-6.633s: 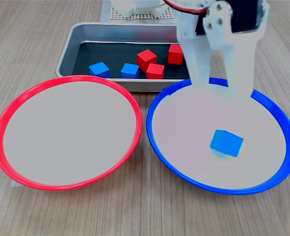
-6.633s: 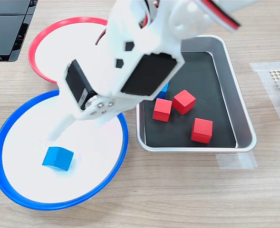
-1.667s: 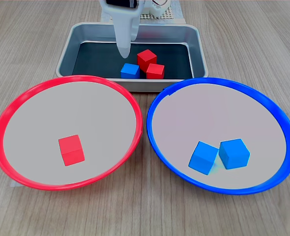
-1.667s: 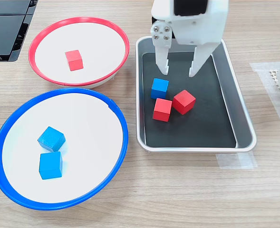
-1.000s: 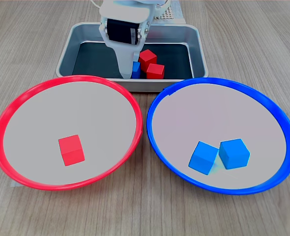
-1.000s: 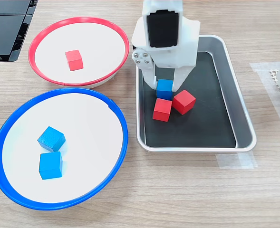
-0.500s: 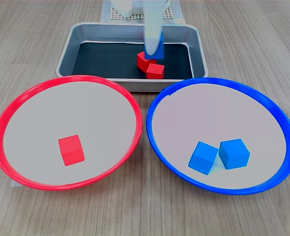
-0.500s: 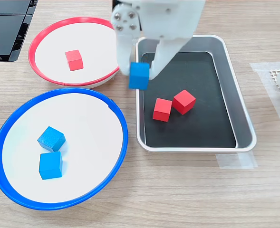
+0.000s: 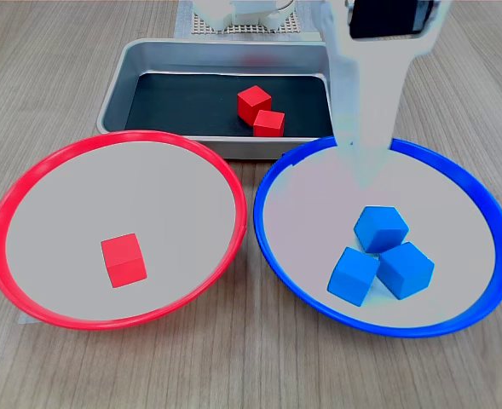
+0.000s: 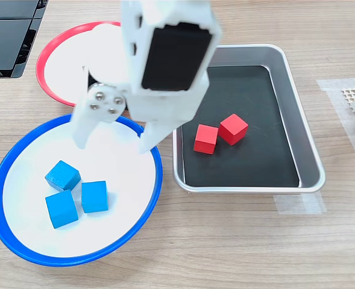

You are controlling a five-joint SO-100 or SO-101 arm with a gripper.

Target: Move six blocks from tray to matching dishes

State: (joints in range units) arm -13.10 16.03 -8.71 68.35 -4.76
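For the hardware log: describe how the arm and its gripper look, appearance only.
The arm is white plastic, blocky, with a black rectangular servo face set into its housing. The gripper has two tapering white fingers, and a round hub with small silver screws sits above one of them. No cables or markings show.

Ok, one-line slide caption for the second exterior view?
Open gripper above blue-rimmed dish holding three blue blocks; two red blocks remain in tray.

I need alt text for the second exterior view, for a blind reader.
A white robot gripper hangs open above a blue-rimmed round dish holding three blue cubes. Two red cubes remain in the silver metal tray; the arm partly hides a red-rimmed dish.
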